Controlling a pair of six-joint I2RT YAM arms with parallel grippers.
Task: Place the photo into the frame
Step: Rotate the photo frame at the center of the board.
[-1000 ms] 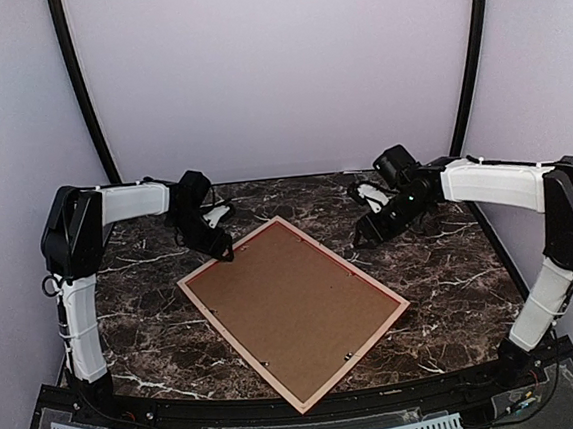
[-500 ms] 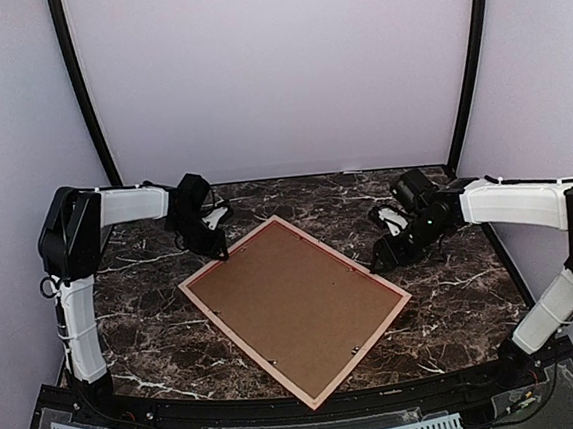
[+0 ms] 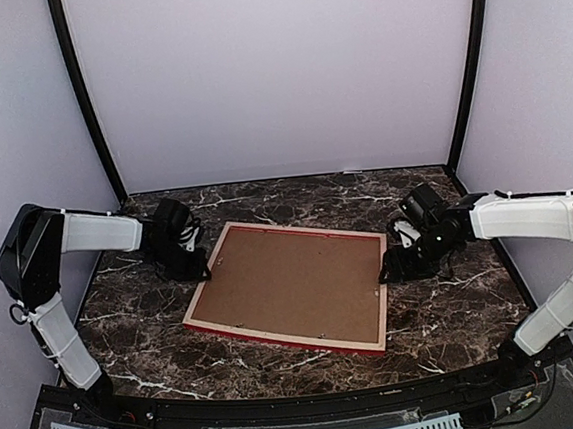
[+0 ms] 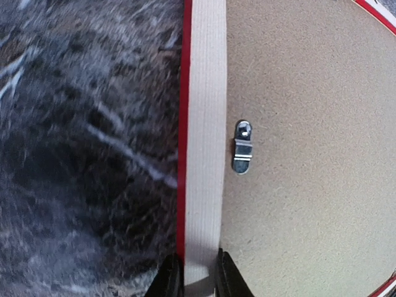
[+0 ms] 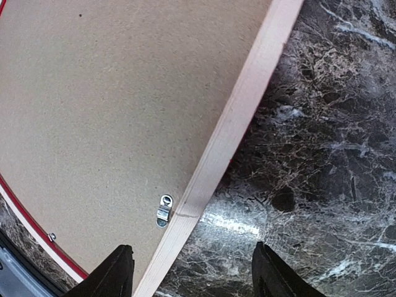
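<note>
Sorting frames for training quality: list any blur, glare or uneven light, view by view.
Left wrist: the marble table is smeared with blur, while the frame rail and its metal clip are sharp. Right wrist: sharp throughout, with one bright glare patch on the marble beside the frame. Top external: even, soft light, no harsh shadows.

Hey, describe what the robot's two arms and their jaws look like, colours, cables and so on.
The left arm and right arm share white tubular links and bulky black joints. Their wrists and jaws are black, the tips rounded. A thin black cable loops beside the left arm.
</note>
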